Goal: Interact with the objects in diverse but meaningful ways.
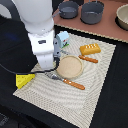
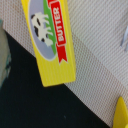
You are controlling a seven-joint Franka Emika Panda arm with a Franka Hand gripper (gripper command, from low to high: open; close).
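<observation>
In the wrist view a flat yellow box [image 2: 50,42] labelled BUTTER, with a cow picture, lies partly on the woven placemat [image 2: 95,55] and partly on the black table. A corner of the yellow cheese wedge [image 2: 121,112] shows nearby. In the exterior view my gripper [image 1: 49,69] hangs low over the placemat's left part, between the cheese wedge [image 1: 25,80] and a round beige plate [image 1: 70,66]. The arm hides the box there. The pale blue milk carton [image 1: 62,39] stands behind the arm. The orange-brown bread loaf [image 1: 90,48] lies farther right. My fingers do not show clearly.
Two orange-handled utensils lie on the placemat [image 1: 95,95], one [image 1: 72,83] in front of the plate and one [image 1: 88,59] behind it. Two dark grey pots [image 1: 68,9] [image 1: 92,11] and a pale bowl [image 1: 123,17] sit on the brown surface at the back.
</observation>
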